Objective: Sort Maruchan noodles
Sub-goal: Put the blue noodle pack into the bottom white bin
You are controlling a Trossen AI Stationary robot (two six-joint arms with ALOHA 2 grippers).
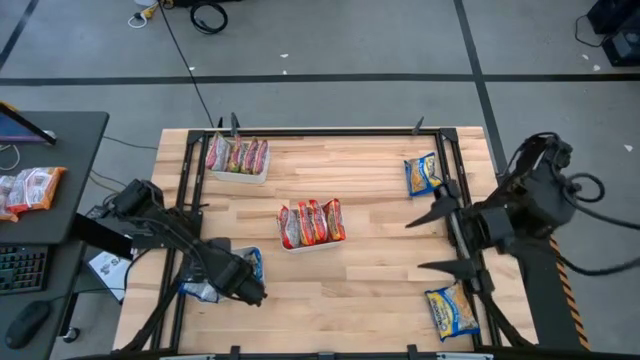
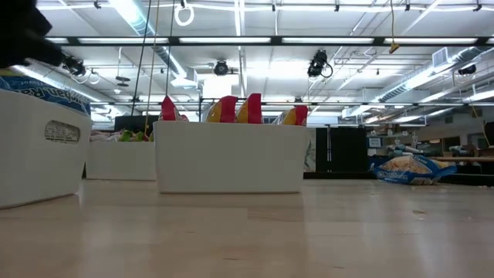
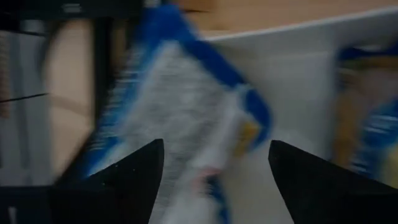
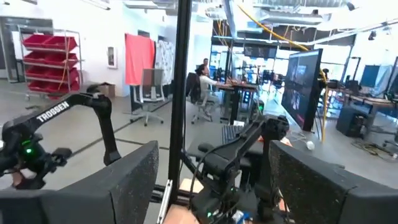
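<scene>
Blue-and-yellow noodle packets stand in a white tray at the table's near left. My left gripper hangs open just above this tray. One blue packet shows beyond its spread fingers, apart from them. My right gripper is open and raised high at the table's right side, pointing level toward the left, with nothing between its fingers. Two more blue-and-yellow packets lie flat on the table, one far right, one near right.
A white tray of red packets stands at the table's middle. Another tray of red and orange packets stands at the far left. More red-orange packets lie on a black side table left of the workbench. A black frame borders the table.
</scene>
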